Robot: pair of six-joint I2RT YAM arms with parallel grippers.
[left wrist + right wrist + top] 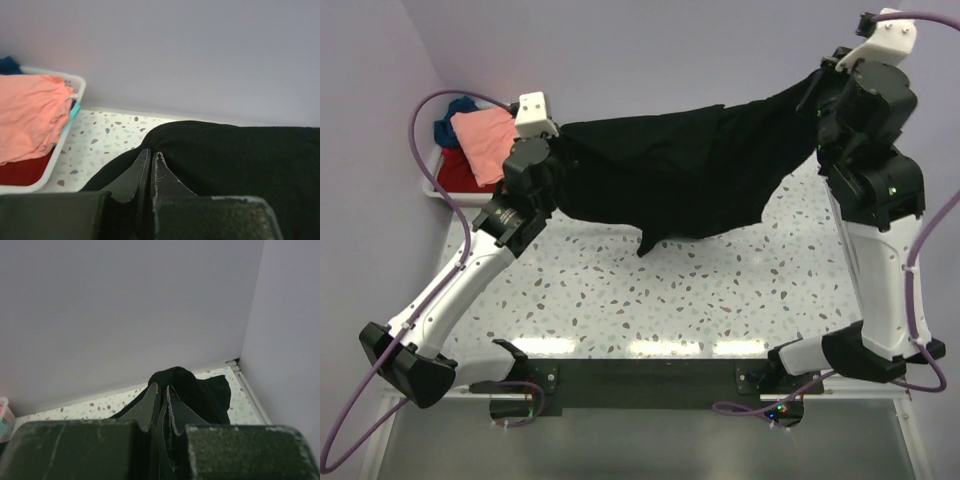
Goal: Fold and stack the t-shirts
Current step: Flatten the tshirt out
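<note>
While taut, black t-shirt between fingers.

A pale lilac back wall is running behind a white, grey-speckled table, and a left wall of the same colour is meeting it at the far left corner. In the right wrist view a right wall is joining the back wall at the table's far right corner, where a pale trim strip is lining the table's edge. Soft glare patches are shining along the table's near edge, and the light is falling evenly over the speckled top.
</note>
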